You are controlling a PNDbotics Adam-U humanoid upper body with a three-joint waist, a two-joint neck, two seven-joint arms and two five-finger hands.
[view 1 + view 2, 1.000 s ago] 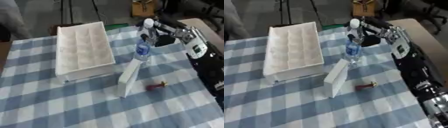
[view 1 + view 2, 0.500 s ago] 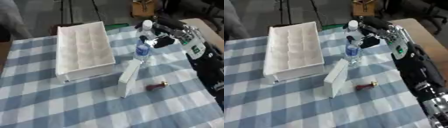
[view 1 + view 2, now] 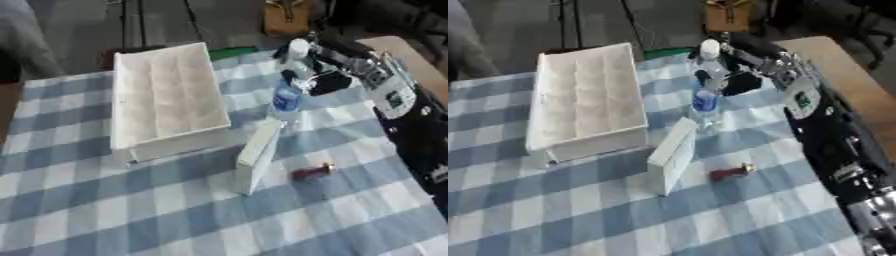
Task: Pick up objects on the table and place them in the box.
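A clear bottle with a blue label and a white cap stands upright right of the white box. My right hand comes in from the upper right, its fingers curled round the bottle's upper part below the cap. The bottle's base rests on the cloth. A flat white carton stands on its edge just in front of the bottle. A small red thing with a gold end lies to the carton's right. The box is open with nothing in it. My left hand is out of view.
A blue-and-white checked cloth covers the table. My black right arm runs down the right side. A wooden tabletop lies behind it and a brown cardboard box stands on the floor beyond.
My right hand has drawn in closer round the bottle's upper part and the forearm has swung a little. The bottle, carton and red thing stay where they were.
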